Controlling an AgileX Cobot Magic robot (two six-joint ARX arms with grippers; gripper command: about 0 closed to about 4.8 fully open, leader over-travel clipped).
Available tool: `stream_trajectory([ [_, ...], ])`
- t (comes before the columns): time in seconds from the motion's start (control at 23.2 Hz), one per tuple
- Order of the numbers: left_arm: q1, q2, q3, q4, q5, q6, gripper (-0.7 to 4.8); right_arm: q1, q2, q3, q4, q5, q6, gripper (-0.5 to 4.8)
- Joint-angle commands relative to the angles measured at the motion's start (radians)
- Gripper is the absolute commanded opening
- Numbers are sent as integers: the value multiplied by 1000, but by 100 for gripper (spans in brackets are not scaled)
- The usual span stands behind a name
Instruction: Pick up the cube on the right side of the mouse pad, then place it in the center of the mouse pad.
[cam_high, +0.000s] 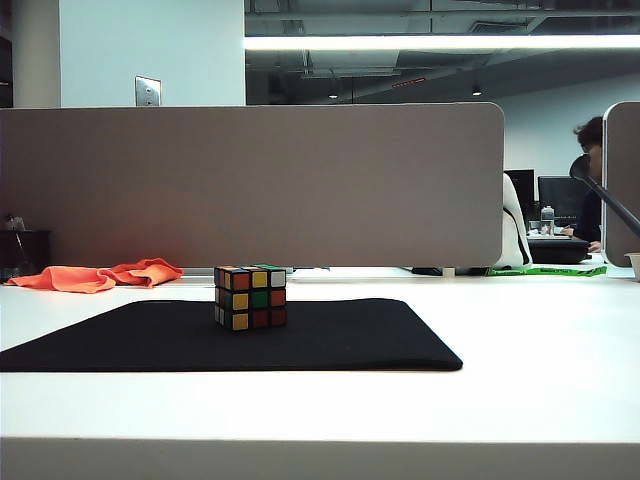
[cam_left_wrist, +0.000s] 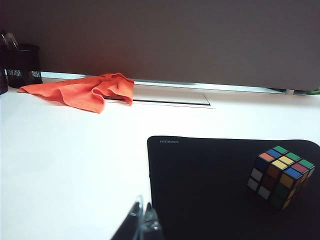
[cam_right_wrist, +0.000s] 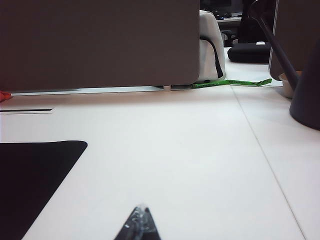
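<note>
Exterior view: cube (cam_high: 250, 297) on mouse pad (cam_high: 380, 340); both hands shut, apart.

A crumpled orange cloth (cam_high: 100, 275) lies on the white worktop (cam_high: 540, 340) at its far left, close to the grey partition panel (cam_high: 250, 185) that stands along the back edge. In the left wrist view a black mesh pen holder (cam_left_wrist: 22, 65) stands just beyond the cloth's far end. A green strip (cam_high: 562, 270) lies at the far right beyond the panel, near a dark watering can's spout. Behind it, a person (cam_high: 592, 185) sits at another desk with a monitor (cam_high: 560, 200)
</note>
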Motion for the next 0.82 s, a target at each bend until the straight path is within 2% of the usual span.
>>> stream_trajectory([
  [0.04, -2, 1, 3, 6, -7, 0, -6, 0, -1, -2, 6, -2, 1, -6],
  [0.39, -2, 1, 3, 7, -135, 0, -6, 0, -1, -2, -11, 29, 1, -6],
  [0.52, -2, 1, 3, 8, -129, 72, -6, 0, -1, -2, -55, 81, -9, -6],
  [0.82, -2, 1, 4, 18, -130, 162, -6, 0, -1, -2, -54, 77, -28, -6],
])
